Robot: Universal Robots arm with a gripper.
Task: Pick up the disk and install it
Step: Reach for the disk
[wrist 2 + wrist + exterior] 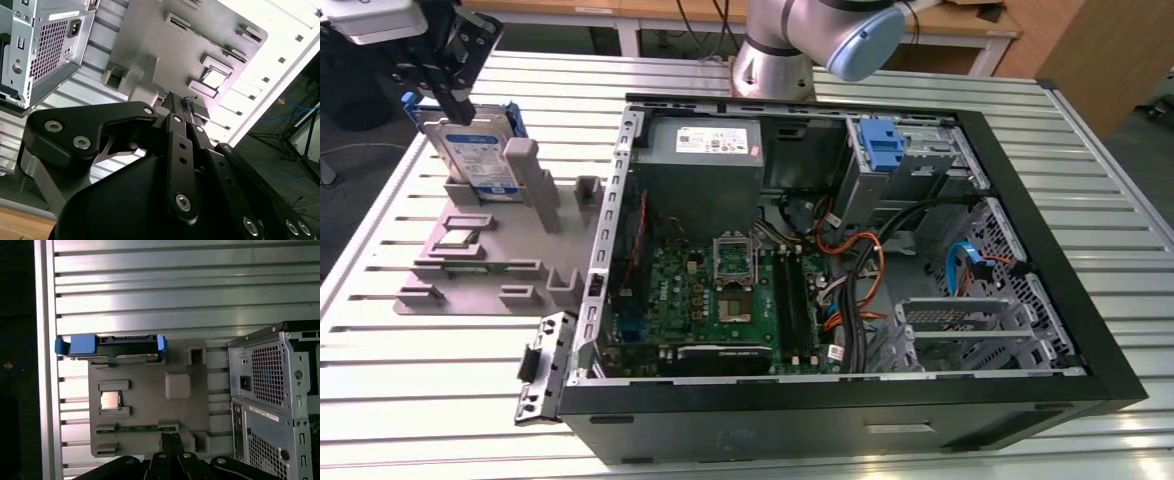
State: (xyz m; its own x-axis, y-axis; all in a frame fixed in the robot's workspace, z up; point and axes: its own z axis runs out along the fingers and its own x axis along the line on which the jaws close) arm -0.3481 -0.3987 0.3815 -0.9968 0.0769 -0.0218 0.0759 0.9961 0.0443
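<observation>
The disk [475, 152] stands on edge in a slot at the far end of a grey holder [480, 265], silver with a white-and-blue label and blue rails. In the first wrist view I look down on the disk's top edge [112, 346], blue at both ends. My gripper [452, 102] hangs just above the disk, at the exterior view's upper left. Its black fingers press together with nothing between them in both wrist views [170, 438] [179, 106], over the grey holder [150, 405].
The open computer case [1067, 300] lies to the exterior view's right of the holder, with a drive bay and blue latch [886, 146] at its far side. The holder also carries a processor chip [110, 400] and a memory stick [137, 428]. The case's rear panel [270, 390] stands close by.
</observation>
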